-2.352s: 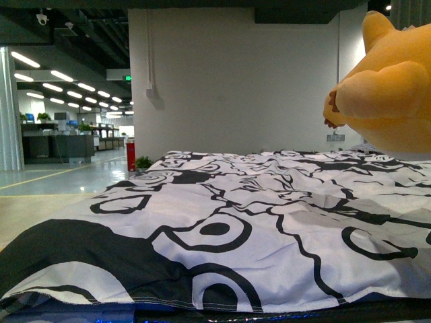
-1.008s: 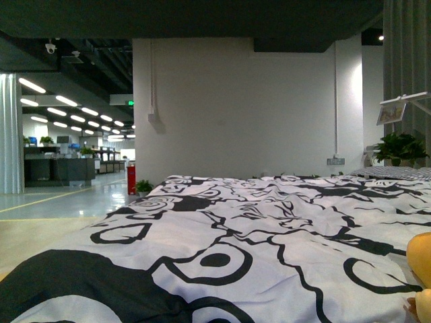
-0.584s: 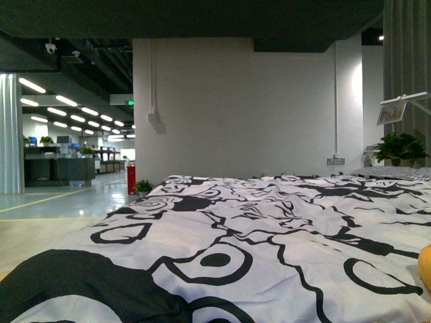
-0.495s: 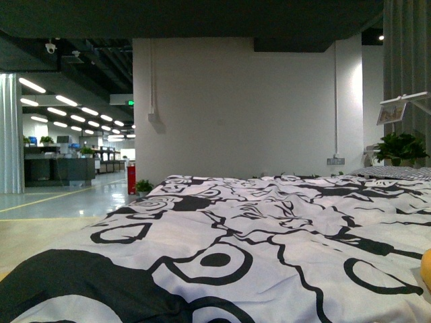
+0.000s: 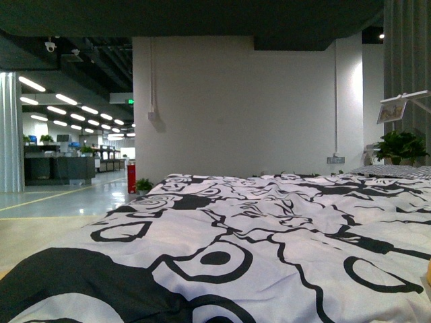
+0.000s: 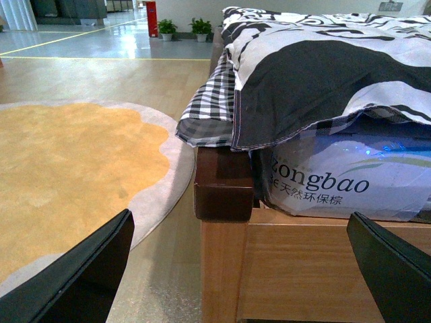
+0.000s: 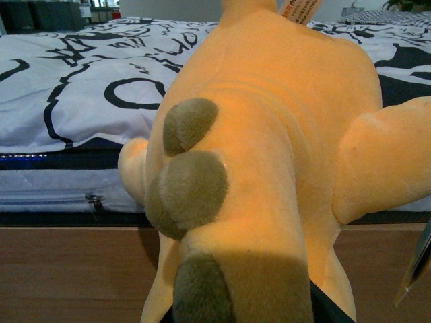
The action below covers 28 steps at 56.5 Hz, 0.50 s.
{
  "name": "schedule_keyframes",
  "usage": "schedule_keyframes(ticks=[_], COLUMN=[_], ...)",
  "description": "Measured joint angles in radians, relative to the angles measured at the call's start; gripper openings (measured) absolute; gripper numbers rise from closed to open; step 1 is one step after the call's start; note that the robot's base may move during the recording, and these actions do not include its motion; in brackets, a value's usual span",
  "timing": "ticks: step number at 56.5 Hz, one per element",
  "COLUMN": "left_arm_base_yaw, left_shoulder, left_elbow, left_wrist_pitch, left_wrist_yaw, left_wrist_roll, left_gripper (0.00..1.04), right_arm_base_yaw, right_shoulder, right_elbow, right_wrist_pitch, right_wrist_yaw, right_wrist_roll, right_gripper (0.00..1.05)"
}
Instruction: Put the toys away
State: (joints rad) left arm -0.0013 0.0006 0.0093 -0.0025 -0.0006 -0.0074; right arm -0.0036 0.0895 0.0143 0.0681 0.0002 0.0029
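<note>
The right pincer (image 7: 289, 296) pinches the yellow-orange plush animal (image 7: 269, 134), the bed (image 7: 60, 81) just beyond; the left pincer (image 6: 239, 219) is spread wide.

The plush animal (image 7: 269, 101) is yellow-orange with olive-tan spikes along its back; the duvet (image 5: 269, 222) is white with black swirls.

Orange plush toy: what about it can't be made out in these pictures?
- Face and ears: the right wrist view shows only the plush toy body, limbs and back spikes; the picture's edge cuts off the rest.
- Right gripper: the toy's body hides how its jaws stand.
- Tag: cut off by the edge, lettering unreadable.
- Front view: at most a sliver of the toy shows beside the bed cover.
</note>
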Motion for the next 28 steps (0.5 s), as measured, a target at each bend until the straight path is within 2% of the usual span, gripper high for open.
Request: schedule_keyframes(ticks=[6, 28], left_arm_base_yaw=[0.000, 0.000], left_shoulder=[0.000, 0.000], left_elbow=[0.000, 0.000], left_wrist_pitch=[0.000, 0.000], left_wrist_yaw=[0.000, 0.000], left_wrist_roll=[0.000, 0.000], left_gripper=[0.98, 0.98], right_arm_base_yaw=[0.000, 0.000], right_shoulder=[-0.077, -0.084], right_elbow=[0.000, 0.000], right_wrist_pitch=[-0.060, -0.064], right_wrist_yaw=[0.001, 0.002], right_wrist_roll=[0.000, 0.000], right_gripper=[0.07, 0.07])
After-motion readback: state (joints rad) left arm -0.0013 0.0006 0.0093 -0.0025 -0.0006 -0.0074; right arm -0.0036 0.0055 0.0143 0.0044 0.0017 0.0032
